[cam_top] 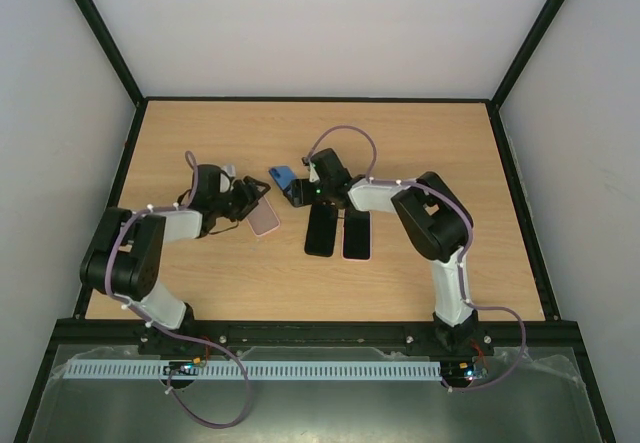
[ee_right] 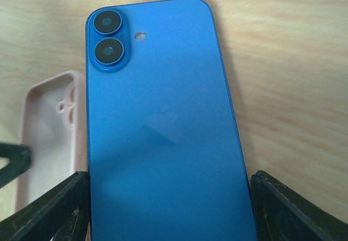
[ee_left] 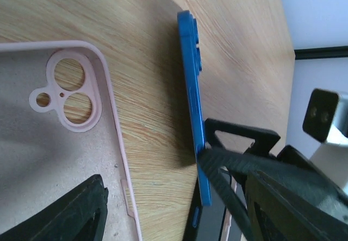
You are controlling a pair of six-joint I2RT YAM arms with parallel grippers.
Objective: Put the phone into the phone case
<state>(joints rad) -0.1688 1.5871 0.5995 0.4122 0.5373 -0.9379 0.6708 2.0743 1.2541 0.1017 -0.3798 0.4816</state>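
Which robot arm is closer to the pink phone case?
Left. The left gripper is right over the soft pink phone case; the right gripper is off beside it, jaws around the glossy blue smartphone.

Probably a robotics lab, a closed test cell; a left arm [cam_top: 135, 258] and a right arm [cam_top: 437, 225] are bolted to a black rail [cam_top: 320, 334] at the near edge of a wood-grain table [cam_top: 200, 288]; plain white panels [cam_top: 320, 23] in black frame posts [cam_top: 100, 33] wall it in; a slotted white cable duct [cam_top: 300, 371] and loose purple cables [cam_top: 215, 418] lie below the rail.
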